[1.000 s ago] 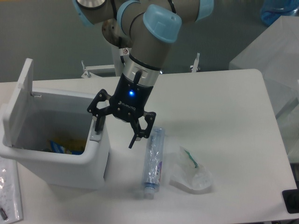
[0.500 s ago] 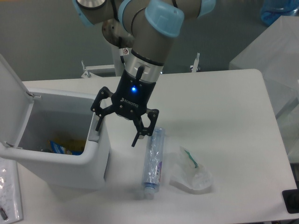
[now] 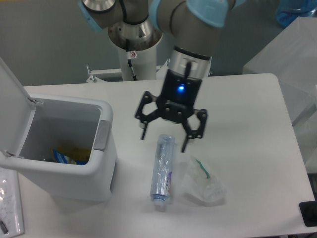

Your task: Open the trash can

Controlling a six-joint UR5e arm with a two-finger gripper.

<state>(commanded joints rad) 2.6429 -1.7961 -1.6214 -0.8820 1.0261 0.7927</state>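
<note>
One bin: the trash can (image 3: 69, 168) sits at the lower left of the frame on the white table (image 3: 247, 124); I see its lid (image 3: 12, 106) swung up and back at the far left edge, so the top is open.
Latch: a grey push-button (image 3: 102, 135) shows on the bin's right wall, near the rim.
Bin contents: something yellow and blue (image 3: 67, 154) lies at the bottom; I cannot tell what it is.
Gripper: the gripper (image 3: 163, 141) hangs in the centre of the frame, both black fingers spread wide apart and holding nothing, well to the right of the bin and not touching it.
Gripper light: a blue lamp glows on its black body; any lettering there is too blurred for me to read.
Bottle: a clear plastic bottle (image 3: 162, 168) lies on its side just below the gripper, cap toward the lower edge; its label has blue and purple print I cannot read.
Bag: a crumpled clear plastic bag (image 3: 202, 182) with a green mark lies just right of the bottle.
Lower left corner: a clear sheet with small dark specks (image 3: 9, 208) lies beside the bin.
</note>
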